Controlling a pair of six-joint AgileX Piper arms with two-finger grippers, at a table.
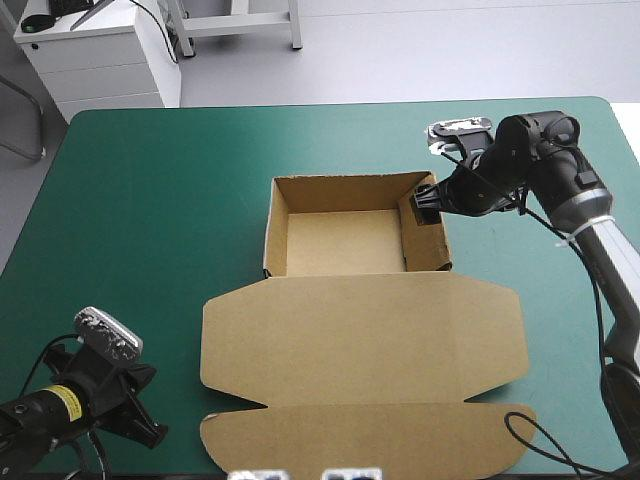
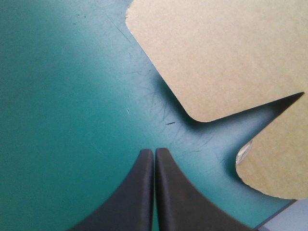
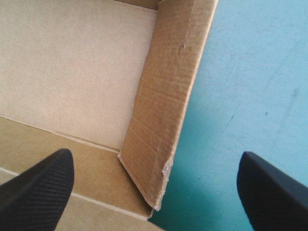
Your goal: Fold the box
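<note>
While the brown box (image 1: 360, 335) sits mid-table as an open tray with its lid flat toward the near edge, the right gripper (image 3: 154, 155) straddles the tray's right wall, fingers wide apart. Only its wrist view shows the wall's ribbed grain and frayed corner. The left gripper (image 2: 154, 150), closed to a point, hangs over the teal-green cover (image 2: 57, 96) near the lid's rounded flap corners.

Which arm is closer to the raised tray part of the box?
Right. The right gripper straddles the right wall of the tray, fingers open. The left gripper, fingers shut, is beside a corner of the flat lid.
</note>
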